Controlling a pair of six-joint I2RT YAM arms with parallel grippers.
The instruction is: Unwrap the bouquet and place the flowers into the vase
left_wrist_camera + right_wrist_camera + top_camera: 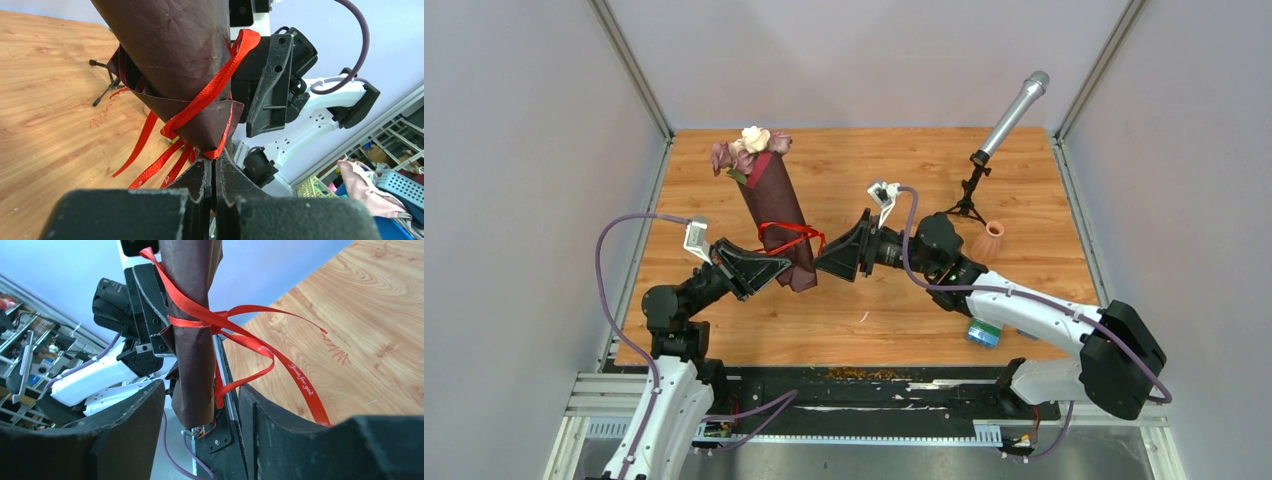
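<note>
Top external view: bouquet point(774, 215) stands tilted above the table point(904, 180), flowers point(749, 148) uppermost, its bottom tip pinched in the closed left end effector point(782, 266). Right end effector point(818, 262) is beside the lower wrap, jaws apart. Paper looks light, crumply and slick; the loose red ribbon point(789, 232) seems the better hold.

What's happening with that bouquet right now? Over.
Left fingers shut on bouquet base. Right fingers open, beside it. Ribbon tied. Vase beside right arm.
</note>
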